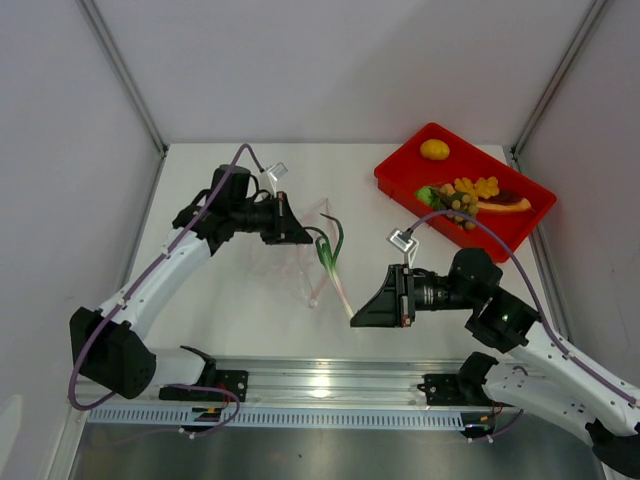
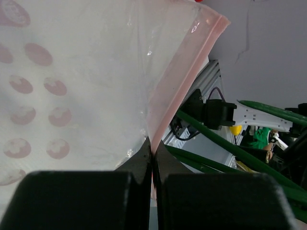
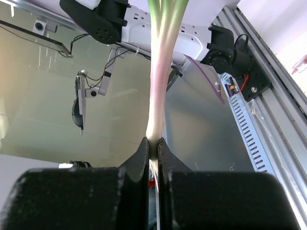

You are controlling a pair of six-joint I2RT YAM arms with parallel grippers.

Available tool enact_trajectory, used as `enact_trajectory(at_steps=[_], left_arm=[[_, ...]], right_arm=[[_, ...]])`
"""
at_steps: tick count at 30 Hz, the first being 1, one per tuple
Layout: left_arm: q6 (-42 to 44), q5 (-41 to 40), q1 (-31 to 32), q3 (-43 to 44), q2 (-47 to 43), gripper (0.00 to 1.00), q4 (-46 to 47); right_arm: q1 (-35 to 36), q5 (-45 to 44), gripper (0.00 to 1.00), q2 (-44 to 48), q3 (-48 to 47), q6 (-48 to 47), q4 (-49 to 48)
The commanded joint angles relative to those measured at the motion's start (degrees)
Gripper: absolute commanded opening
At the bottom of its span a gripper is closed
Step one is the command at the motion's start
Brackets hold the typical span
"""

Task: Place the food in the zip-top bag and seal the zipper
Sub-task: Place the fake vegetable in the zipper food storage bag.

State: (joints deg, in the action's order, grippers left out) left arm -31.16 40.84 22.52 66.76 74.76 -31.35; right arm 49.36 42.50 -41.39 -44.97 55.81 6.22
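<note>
- Our left gripper (image 2: 151, 146) is pressed together on the edge of the zip-top bag (image 2: 72, 86), pinching the clear film right beside the zipper (image 2: 184, 72)
- From those fingertips the pinkish-red zipper runs up and away, and the crinkly bag spreads out to the gripper's left in the wrist view
- Our right gripper (image 3: 152, 143) is clamped on the pale end of the toy stalk (image 3: 159, 72), which runs straight out from its fingertips
- Seen from above, the stalk reaches from the right gripper (image 1: 353, 319) toward the left gripper (image 1: 303, 237), and its green leaves (image 2: 225, 144) sit just ahead of the left gripper, beside the bag's mouth; we cannot tell whether they are inside
- Well apart, beyond our right gripper and off to its right, the red tray (image 1: 475, 160) sits on the counter (image 1: 230, 290) and holds the yellow round fruit (image 1: 434, 149), grape bunch (image 1: 455, 203), orange lumpy pieces (image 1: 478, 186) and purple-red piece (image 1: 505, 200)
</note>
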Motion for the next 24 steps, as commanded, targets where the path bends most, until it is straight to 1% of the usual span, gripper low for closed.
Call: enact_trajectory(at_steps=[1,6,13,18,24], left_arm=[[-1.9,4.4,-0.8,-0.4,-1.7,0.01,3.7],[-2.0,5.0,-1.5,-0.8,-2.1,0.0,3.8],[-1.5,5.1,-2.5,-1.5,-2.3,0.01,3.5],[-2.0,5.8,-3.1,-1.6,-3.2,0.01,3.9],[-1.7,6.1,-3.1,-1.7,-3.1,0.01,3.8]], right_arm=[[-0.2,0.2,0.0,1.3,0.9,1.2,-3.8],[-0.1,-0.4,0.0,2.5,2.4,0.9,-1.8],[-0.5,-1.9,0.0,4.8,2.2,-0.1,1.8],[-0.8,-1.4,0.0,5.6,3.2,0.7,1.0],[-0.1,1.4,0.0,3.9,3.8,0.3,-1.2]])
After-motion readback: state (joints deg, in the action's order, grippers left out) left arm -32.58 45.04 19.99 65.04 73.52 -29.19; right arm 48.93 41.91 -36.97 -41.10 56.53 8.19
